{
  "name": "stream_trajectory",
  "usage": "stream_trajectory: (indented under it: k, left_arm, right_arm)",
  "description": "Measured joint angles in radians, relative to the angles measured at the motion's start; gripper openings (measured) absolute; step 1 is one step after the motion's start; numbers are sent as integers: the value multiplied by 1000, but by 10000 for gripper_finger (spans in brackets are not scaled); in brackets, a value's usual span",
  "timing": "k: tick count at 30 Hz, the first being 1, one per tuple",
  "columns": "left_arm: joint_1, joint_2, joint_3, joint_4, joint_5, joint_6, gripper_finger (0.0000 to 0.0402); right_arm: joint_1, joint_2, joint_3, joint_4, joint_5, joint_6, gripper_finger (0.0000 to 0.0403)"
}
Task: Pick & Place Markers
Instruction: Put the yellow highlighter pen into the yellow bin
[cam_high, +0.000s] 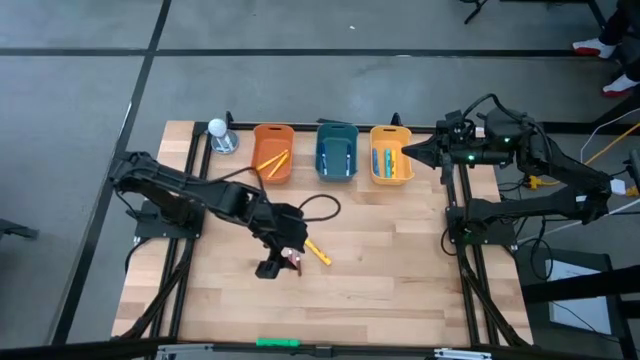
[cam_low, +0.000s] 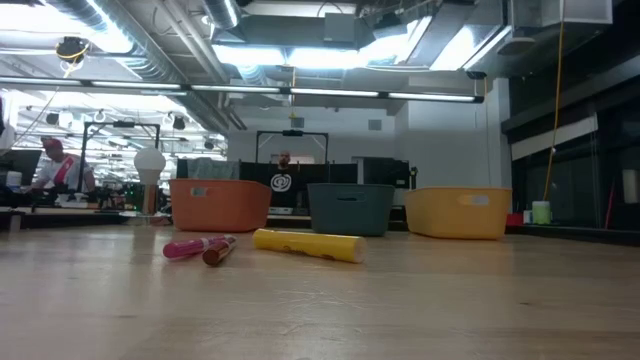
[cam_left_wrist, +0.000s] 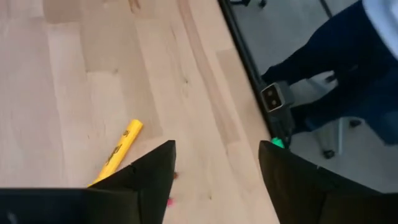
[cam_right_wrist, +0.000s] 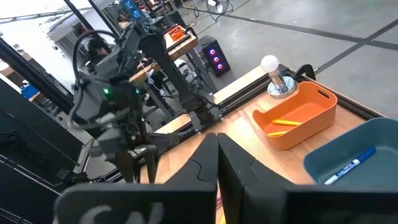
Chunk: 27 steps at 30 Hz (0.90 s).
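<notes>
A yellow marker, a pink marker and a brown-red marker lie flat on the table's middle. More markers lie in the orange bin (cam_high: 272, 153), teal bin (cam_high: 337, 152) and yellow bin (cam_high: 390, 154) at the far edge. My left gripper (cam_high: 284, 258) (cam_left_wrist: 217, 163) hovers open above the three loose markers; the low view shows nothing of it at table height. The yellow marker lies just beside one finger (cam_left_wrist: 155, 174). My right gripper (cam_high: 408, 151) (cam_right_wrist: 216, 163) waits shut, raised beside the yellow bin.
A white ball on a metal base (cam_high: 219, 135) (cam_right_wrist: 273, 74) stands left of the orange bin. A bright green stick (cam_high: 277, 342) lies at the near edge. A black cable (cam_high: 325, 205) loops from my left arm above the table. People show in the room beyond.
</notes>
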Motion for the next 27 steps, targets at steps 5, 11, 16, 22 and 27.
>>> stream_trajectory:
  k: [5, 11, 16, 22, 27]
  left_arm:
    - [23, 48, 0, -2, -3, 65, 237]
    - [58, 106, 0, 3, -17, 136, 237]
    - [62, 158, 0, -2, -40, 219, 237]
    - [64, 212, 0, -1, -88, 284, 237]
    - [70, 257, 0, -7, -126, 320, 237]
  right_arm:
    - [0, 0, 0, 0, 6, 6, 0]
    - [0, 0, 0, -2, 6, 9, 0]
    - [0, 0, 0, -13, 6, 14, 0]
    - [0, 0, 0, -19, 6, 14, 0]
    - [0, 0, 0, -20, 6, 14, 0]
